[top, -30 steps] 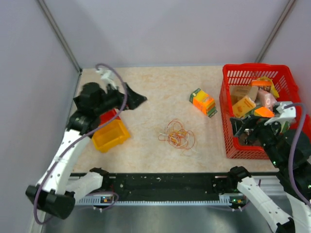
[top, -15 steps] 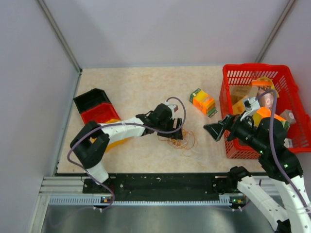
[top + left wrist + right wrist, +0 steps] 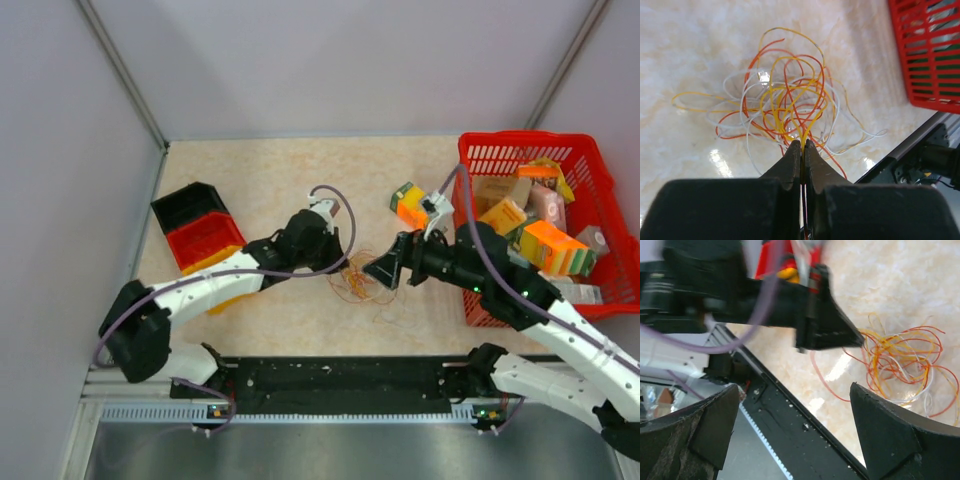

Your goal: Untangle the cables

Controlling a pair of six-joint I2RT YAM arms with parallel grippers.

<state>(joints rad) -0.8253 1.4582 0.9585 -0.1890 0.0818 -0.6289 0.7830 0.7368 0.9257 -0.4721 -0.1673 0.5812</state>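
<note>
Beginning from the near edge, we found the cables point(image 3: 362, 282) lying on the tabletop point(image 3: 300, 180) a little beyond the black rail point(image 3: 340, 378), about midway between the two arms. They made one tangle: red, orange, yellow and white wires crossed each other in many loose loops, and we could see no wire lying fully apart from the others. We therefore judged the task to be only at its beginning. A first grip was there, but all the pulling apart of the strands was left to do. The left jaws were pressed together at the left side of the tangle. In the left wrist view a thin yellow loop, perhaps with a red one beside it, ran down into the slit between them, so we took them as clamped on the cables. The right jaws stood wide apart just to the right of the tangle and faced it. They held nothing and, as far as we could tell, touched no wire. Farther back, the orange and green box point(image 3: 415, 208), the red basket point(image 3: 510, 152) on the right and the stacked bins point(image 3: 200, 230) on the left were all well apart from the wires.
</note>
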